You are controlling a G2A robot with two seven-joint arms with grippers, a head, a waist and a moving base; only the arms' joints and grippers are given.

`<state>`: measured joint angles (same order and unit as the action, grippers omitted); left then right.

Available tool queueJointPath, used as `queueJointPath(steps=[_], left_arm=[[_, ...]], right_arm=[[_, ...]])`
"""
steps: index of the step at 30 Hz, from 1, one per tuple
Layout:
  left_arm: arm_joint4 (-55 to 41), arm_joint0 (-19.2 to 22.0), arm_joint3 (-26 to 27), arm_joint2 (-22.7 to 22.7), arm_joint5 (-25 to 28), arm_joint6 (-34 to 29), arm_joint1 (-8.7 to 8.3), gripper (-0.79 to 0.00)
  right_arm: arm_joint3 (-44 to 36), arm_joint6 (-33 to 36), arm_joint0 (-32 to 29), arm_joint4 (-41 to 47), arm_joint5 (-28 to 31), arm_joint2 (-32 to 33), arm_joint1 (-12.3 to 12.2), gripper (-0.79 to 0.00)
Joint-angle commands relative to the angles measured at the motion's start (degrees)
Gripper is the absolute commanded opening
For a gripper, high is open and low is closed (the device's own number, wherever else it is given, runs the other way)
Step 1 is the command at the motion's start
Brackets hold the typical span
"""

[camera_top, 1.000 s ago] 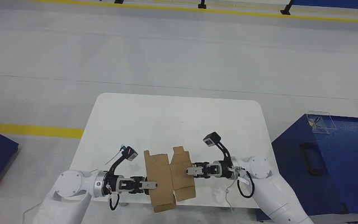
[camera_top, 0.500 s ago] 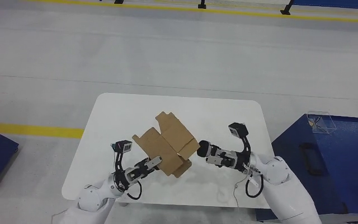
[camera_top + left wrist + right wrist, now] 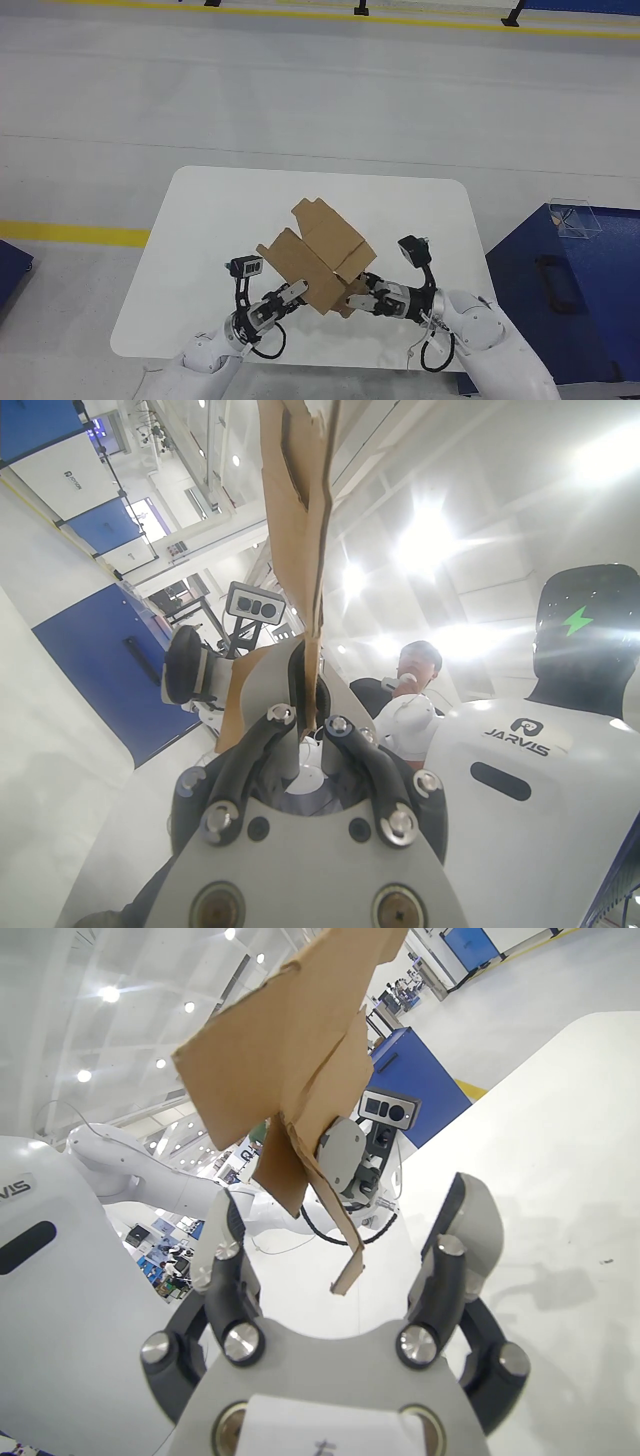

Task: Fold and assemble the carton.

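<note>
The brown carton (image 3: 320, 252) is half unfolded and held tilted above the near middle of the white table (image 3: 220, 220). My left gripper (image 3: 296, 292) is shut on its lower left edge; in the left wrist view the carton (image 3: 295, 530) rises straight out of the closed left gripper (image 3: 306, 700). My right gripper (image 3: 358, 298) stands open at the carton's lower right corner. In the right wrist view a hanging flap tip (image 3: 350, 1273) sits between the spread fingers (image 3: 227, 1218) of the right gripper (image 3: 347, 1228) without being pinched, and the carton (image 3: 290, 1053) spreads above.
A blue cabinet (image 3: 560, 290) stands just off the table's right edge, with a small clear box (image 3: 572, 215) on top. The far half of the table is bare white surface. Yellow floor lines run to the left and at the far back.
The carton went from being held above the table to raised higher and tilted in the left gripper. The right gripper opened wider near its lower right corner.
</note>
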<state>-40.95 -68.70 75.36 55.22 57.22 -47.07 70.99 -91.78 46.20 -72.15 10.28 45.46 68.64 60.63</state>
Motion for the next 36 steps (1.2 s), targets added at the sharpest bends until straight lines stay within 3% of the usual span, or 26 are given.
queueJointPath(steps=[1, 11, 12, 13, 14, 27, 36], left_arm=[[-0.5, 0.4, -0.6, -0.5, 0.3, 0.3, 0.07, -0.785], [-2.2, 0.2, -0.9, -1.0, 0.6, 0.6, -0.45, -0.785], [-2.5, 0.2, -1.0, -1.1, 0.6, 0.6, -0.5, -0.579], [-3.1, 0.2, -1.3, -0.9, 0.8, 0.8, -0.53, -0.12], [-4.3, 0.0, -1.5, -0.7, 0.8, 0.8, -0.5, 0.0], [-14.3, 1.2, -13.3, 5.6, -0.8, -0.8, -1.55, 0.0], [-10.9, 1.4, -13.0, 6.0, 0.1, 0.1, -1.52, 0.0]], right_arm=[[0.2, 0.1, 0.1, -0.1, 0.0, -0.3, 0.0, -0.785], [1.5, -0.7, 0.9, 0.9, -1.5, -1.5, 0.1, -0.785], [1.7, -0.5, 1.1, 1.4, -1.7, -1.7, 0.2, -0.785], [1.8, -0.3, 1.3, 1.8, -2.0, -1.8, 0.2, -0.785], [2.1, -0.4, 1.6, 1.9, -2.3, -1.7, 0.2, -0.785], [6.2, 1.0, 3.3, 3.5, -6.7, -1.1, 0.0, -0.785], [6.9, 0.6, 3.5, 3.4, -6.9, -1.3, 0.1, -0.785]])
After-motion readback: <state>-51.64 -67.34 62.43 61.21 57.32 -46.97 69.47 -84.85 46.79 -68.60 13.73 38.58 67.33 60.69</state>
